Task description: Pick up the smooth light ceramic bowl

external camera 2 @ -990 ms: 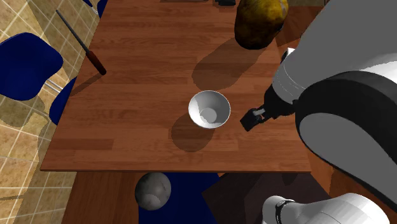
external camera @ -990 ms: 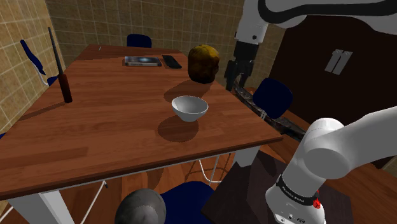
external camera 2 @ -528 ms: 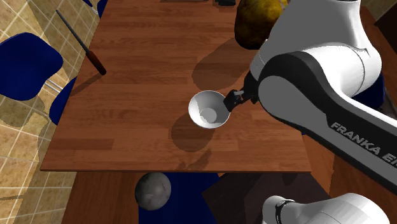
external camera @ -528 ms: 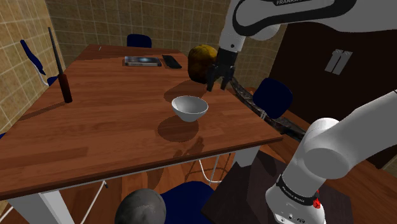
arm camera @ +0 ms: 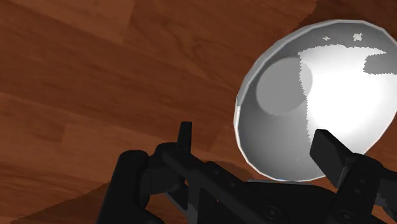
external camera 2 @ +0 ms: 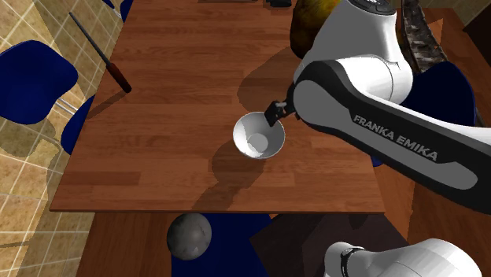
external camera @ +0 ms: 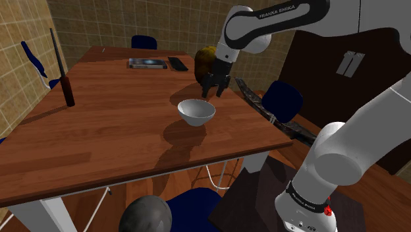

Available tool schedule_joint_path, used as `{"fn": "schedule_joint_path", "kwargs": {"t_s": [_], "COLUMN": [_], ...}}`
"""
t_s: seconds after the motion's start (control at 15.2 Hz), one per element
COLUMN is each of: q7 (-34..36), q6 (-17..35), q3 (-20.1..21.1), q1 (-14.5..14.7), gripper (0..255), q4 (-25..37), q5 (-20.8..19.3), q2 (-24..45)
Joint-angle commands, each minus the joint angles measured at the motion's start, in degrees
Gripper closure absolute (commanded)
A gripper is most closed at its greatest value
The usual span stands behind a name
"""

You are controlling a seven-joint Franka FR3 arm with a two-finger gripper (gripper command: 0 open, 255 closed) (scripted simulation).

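A smooth white bowl (external camera: 196,112) (external camera 2: 260,135) stands upright on the brown wooden table (external camera: 112,125), near the edge closest to the stand. My black gripper (external camera: 212,91) (external camera 2: 275,114) hangs just above the bowl's rim on the side facing the round brown lump. In the wrist view the gripper (arm camera: 257,149) is open and straddles the bowl's (arm camera: 318,95) rim: one fingertip (arm camera: 329,151) lies over the bowl's inside, the other over bare wood. Nothing is held.
A round yellow-brown lump (external camera: 211,64) (external camera 2: 321,27) sits just behind the gripper. A dark knife (external camera: 62,72) stands at the far left; a flat book (external camera: 147,63) and black remote (external camera: 178,64) lie at the back. Blue chairs (external camera: 282,99) ring the table. A grey ball (external camera: 145,214) lies below.
The arm has swung in from beyond the table's right edge toward the shoulder view's left. The gripper now hangs over the bowl's rim. The bowl has not moved.
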Motion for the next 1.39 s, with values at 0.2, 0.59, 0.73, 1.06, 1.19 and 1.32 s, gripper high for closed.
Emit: {"fn": "schedule_joint_path", "kwargs": {"t_s": [0.2,0.59,0.73,1.06,1.19,1.32], "q7": [-0.7,-0.6,-0.6,-0.4,-0.1,0.2], "q6": [3.7,3.7,3.7,2.1,0.5,-1.0], "q3": [0.0,0.0,0.0,0.0,0.0,0.0], "q1": [0.1,0.2,0.2,0.1,0.0,0.0], "gripper": [0,255,255,255,255,255], "q4": [-2.7,-2.6,-2.6,-1.6,-0.4,0.8], "q5": [0.5,0.5,0.5,0.3,0.1,-0.1], "q2": [0.9,1.1,1.1,0.5,0.0,-0.3]}}
